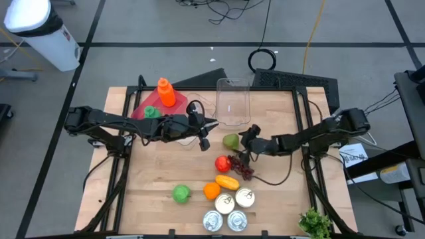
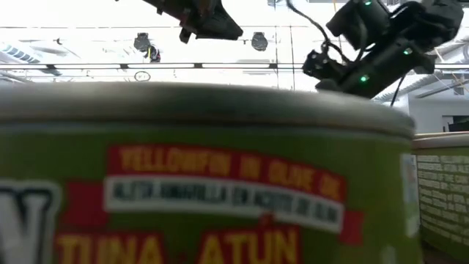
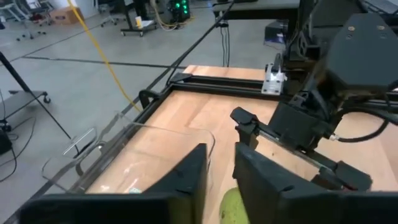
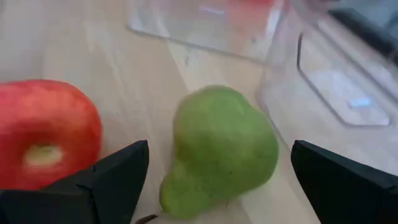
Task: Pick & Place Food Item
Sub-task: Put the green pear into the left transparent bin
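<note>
A green pear [image 1: 230,141] lies on its side on the wooden table, with a red apple [image 1: 223,163] just nearer. My right gripper [image 1: 247,137] comes in from the table's right, slanting down and open wide. Its fingers [image 4: 118,177] stand on either side of the pear [image 4: 221,146] and touch nothing; the apple [image 4: 46,130] lies outside them. My left gripper [image 1: 208,127] hovers over the table just left of the pear, its fingers [image 3: 186,180] a narrow gap apart with nothing between them. The pear's top [image 3: 233,208] shows below them.
A clear plastic container [image 1: 232,101] stands just beyond the pear. Dark grapes [image 1: 244,170], a yellow fruit [image 1: 227,181], an orange [image 1: 211,190], a green fruit [image 1: 181,193] and several cans [image 1: 229,209] lie nearer. An orange bottle [image 1: 166,91] and red plate [image 1: 147,106] are far left. A tuna can [image 2: 205,191] blocks the low view.
</note>
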### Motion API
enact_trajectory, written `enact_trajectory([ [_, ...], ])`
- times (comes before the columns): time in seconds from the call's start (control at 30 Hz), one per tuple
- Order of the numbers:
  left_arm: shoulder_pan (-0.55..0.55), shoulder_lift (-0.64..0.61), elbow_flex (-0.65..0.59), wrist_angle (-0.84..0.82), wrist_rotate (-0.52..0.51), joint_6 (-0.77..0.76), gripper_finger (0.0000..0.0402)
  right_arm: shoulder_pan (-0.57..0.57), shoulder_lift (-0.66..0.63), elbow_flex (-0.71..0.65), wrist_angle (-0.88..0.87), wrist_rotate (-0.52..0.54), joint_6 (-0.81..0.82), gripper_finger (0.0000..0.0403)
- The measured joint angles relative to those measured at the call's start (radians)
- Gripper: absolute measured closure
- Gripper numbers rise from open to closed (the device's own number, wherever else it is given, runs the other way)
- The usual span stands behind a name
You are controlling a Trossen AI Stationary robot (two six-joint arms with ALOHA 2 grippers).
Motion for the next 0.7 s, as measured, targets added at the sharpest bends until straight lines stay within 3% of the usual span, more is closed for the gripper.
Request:
enact_trajectory([
  [0.33, 0.006, 0.000, 0.000, -0.020, 0.000, 0.000, 0.0180, -0.014, 0.128, 0.054, -0.013, 0.037, 0.142, 0.0028],
  [0.57, 0.006, 0.000, 0.000, -0.050, 0.009, -0.026, 0.0156, -0.014, 0.245, 0.054, 0.114, 0.036, 0.162, 0.0031],
  [0.7, 0.006, 0.000, 0.000, -0.062, 0.009, -0.029, 0.0156, -0.015, 0.267, 0.054, 0.148, 0.000, 0.161, 0.0066],
])
